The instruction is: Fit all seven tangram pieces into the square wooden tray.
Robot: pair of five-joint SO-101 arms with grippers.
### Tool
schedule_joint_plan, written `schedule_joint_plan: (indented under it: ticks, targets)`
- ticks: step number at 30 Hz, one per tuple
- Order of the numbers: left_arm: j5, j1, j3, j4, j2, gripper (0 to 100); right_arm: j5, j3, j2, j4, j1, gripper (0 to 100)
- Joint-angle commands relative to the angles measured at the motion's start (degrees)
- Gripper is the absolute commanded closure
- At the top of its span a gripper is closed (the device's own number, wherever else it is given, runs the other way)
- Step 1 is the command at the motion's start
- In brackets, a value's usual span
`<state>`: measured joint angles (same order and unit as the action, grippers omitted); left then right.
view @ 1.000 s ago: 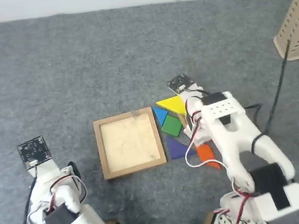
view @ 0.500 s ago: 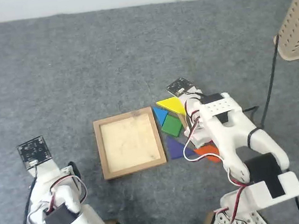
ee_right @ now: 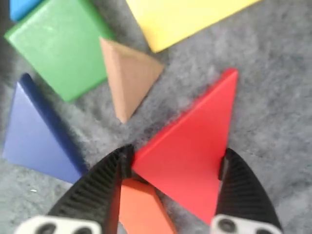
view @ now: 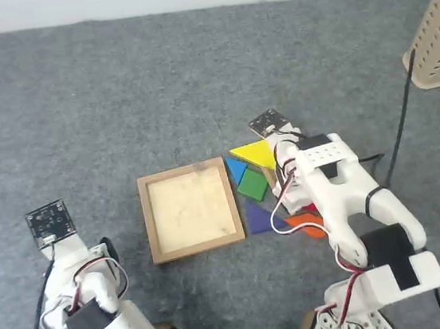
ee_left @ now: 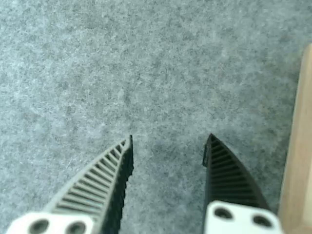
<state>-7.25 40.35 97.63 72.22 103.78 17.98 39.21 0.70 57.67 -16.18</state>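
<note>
The square wooden tray (view: 189, 210) lies on the grey carpet with nothing in it. To its right lie a yellow triangle (view: 255, 154), a blue piece (view: 235, 169), a green square (view: 252, 184), a purple triangle (view: 259, 217) and an orange piece (view: 309, 226). My right arm (view: 325, 171) hangs over them. In its wrist view my right gripper (ee_right: 176, 153) is open, one fingertip at each side of the red triangle (ee_right: 192, 151). Beside it lie a plain wooden triangle (ee_right: 127, 75), the green square (ee_right: 56, 46) and the purple triangle (ee_right: 36, 139). My left gripper (ee_left: 168, 141) is open over bare carpet.
A perforated beige basket (view: 438, 29) stands at the far right edge, with a black cable (view: 404, 130) running down from it towards the right arm. The tray's wooden edge (ee_left: 300, 146) lies close beside my left gripper. Open carpet stretches behind and left of the tray.
My right arm has shifted a little and come down over the pieces, covering more of the orange one; a bit of red now shows beside it. The left arm has not moved.
</note>
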Motion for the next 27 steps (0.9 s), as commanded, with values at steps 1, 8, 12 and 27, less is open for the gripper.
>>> schedule_joint_plan:
  ticks: [1, 8, 12, 27]
  targets:
    - [0.53, -0.18, -1.10, 0.18, 0.62, 77, -1.05, -2.37, 9.19, 2.86, -0.31, 83.6]
    - [0.53, -0.18, -1.10, 0.18, 0.62, 77, -3.25, -3.25, 20.00, 5.93, -5.76, 83.7]
    - [0.53, -0.18, -1.10, 0.18, 0.62, 77, -4.84, -7.74, 18.68, 6.81, -13.85, 83.7]
    - [0.53, -0.18, -1.10, 0.18, 0.62, 77, -4.57, -20.13, 10.24, 14.11, -8.22, 83.3]
